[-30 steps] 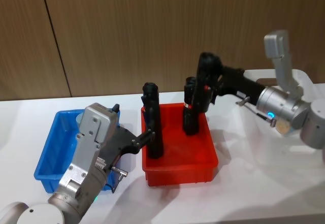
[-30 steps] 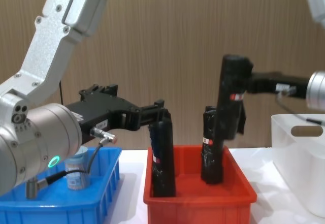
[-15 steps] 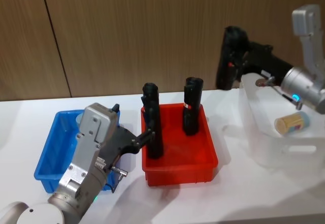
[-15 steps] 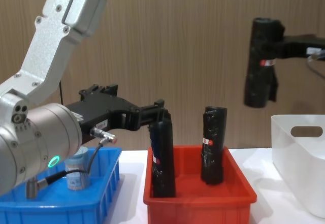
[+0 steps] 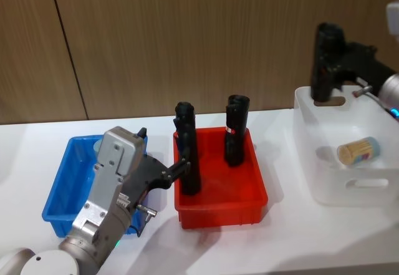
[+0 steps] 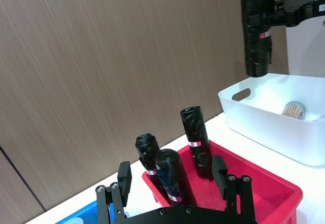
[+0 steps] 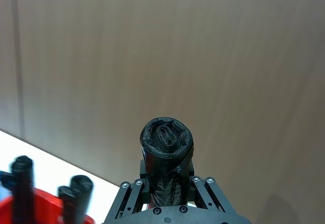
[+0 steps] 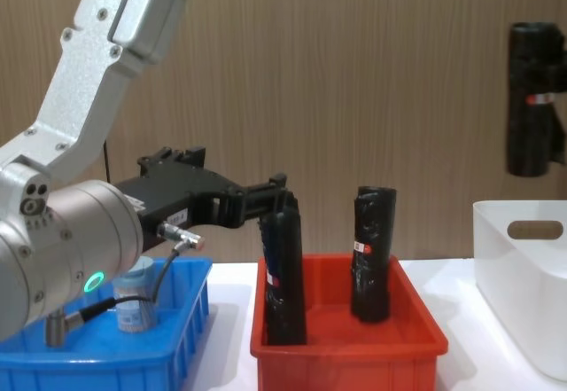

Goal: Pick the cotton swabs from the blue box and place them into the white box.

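The right gripper [image 5: 325, 69] is held high above the far edge of the white box [image 5: 324, 191], closed around a tall black cylinder [image 5: 325, 63] with a red-and-white label. The cylinder is gripped above its middle and hangs upright, its lower end clear of the box rim, as is seen from the chest, where the cylinder [image 8: 530, 98] floats above the white box [image 8: 523, 276]. In the right wrist view the cylinder's crumpled black top [image 7: 166, 138] is seen clamped between the gripper's fingers.

Below and in front of that gripper, one jar of cotton swabs [image 5: 358, 151] is seen lying on its side on the floor of the white box, tan sticks showing at its end.

The left gripper [image 5: 181, 166] is held low, over the near left corner of a red bin [image 5: 218, 209], just beside a black cylinder [image 5: 187, 156] that stands tilted in that bin. Its fingers are spread in the left wrist view [image 6: 219, 169], and nothing is held between them. Two more black cylinders are stood in the red bin beyond it, one [image 5: 235, 130] upright towards the far right side.

Behind the left gripper, under the left arm, the blue box [image 5: 62, 191] is set beside the red bin. A jar of cotton swabs [image 8: 135, 298] is stood upright in it, partly hidden by the arm's cable.
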### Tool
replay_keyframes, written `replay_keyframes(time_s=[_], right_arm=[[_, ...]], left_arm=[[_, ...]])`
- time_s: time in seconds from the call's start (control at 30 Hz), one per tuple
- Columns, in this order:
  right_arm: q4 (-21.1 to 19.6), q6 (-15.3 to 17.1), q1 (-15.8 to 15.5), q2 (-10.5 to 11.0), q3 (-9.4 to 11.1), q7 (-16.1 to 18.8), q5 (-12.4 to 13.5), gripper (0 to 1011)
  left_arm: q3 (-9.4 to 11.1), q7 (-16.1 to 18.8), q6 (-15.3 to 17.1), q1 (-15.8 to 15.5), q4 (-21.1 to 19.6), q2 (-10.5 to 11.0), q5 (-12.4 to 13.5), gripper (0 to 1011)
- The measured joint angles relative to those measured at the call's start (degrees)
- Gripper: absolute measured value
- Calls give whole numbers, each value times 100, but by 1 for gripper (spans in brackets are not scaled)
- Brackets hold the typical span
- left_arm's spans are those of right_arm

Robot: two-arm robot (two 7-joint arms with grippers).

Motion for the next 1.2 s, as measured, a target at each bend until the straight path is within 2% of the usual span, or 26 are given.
replay_keyframes(time_s=[0.2, 0.6, 0.67, 0.7, 0.8, 0.93, 0.97, 1.1, 1.2], right_arm=[[194, 59, 23, 105, 107, -202, -160, 352], [1254, -25, 350, 257, 302, -376, -316, 352], [1475, -76, 432, 275, 322, -390, -327, 377], [1560, -91, 462, 280, 329, -392, -328, 392], [1808, -149, 557, 293, 345, -399, -335, 521], [2078, -220, 663, 308, 355, -414, -348, 600], [2158, -242, 694, 311, 359, -420, -353, 660], [2318, -294, 758, 322, 372, -432, -357, 751], [2385, -319, 782, 329, 383, -437, -355, 864]], left_arm=[[0, 0, 0, 0, 0, 0, 0, 1004], [0, 0, 0, 0, 0, 0, 0, 1004], [0, 0, 0, 0, 0, 0, 0, 1004], [0, 0, 0, 0, 0, 0, 0, 1004], [0, 0, 0, 0, 0, 0, 0, 1004], [0, 0, 0, 0, 0, 0, 0, 1004], [0, 0, 0, 0, 0, 0, 0, 1004], [0, 0, 0, 0, 0, 0, 0, 1004], [0, 0, 0, 0, 0, 0, 0, 1004]])
